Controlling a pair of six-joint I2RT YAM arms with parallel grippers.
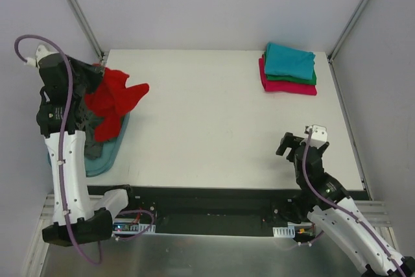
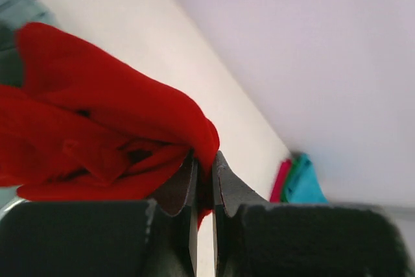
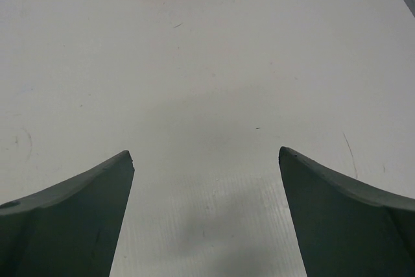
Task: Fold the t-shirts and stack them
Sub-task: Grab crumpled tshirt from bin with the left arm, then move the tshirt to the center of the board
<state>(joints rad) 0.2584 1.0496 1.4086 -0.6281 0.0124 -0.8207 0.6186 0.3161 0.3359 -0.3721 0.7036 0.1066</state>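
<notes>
Overhead camera spans the table (image 1: 207, 134); close wrist cameras both glimpse the folded stack (image 1: 288, 69).

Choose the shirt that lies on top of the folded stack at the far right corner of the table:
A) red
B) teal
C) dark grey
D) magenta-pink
B: in the top view the teal shirt lies uppermost, over the green shirt and the magenta-pink shirt.
</notes>
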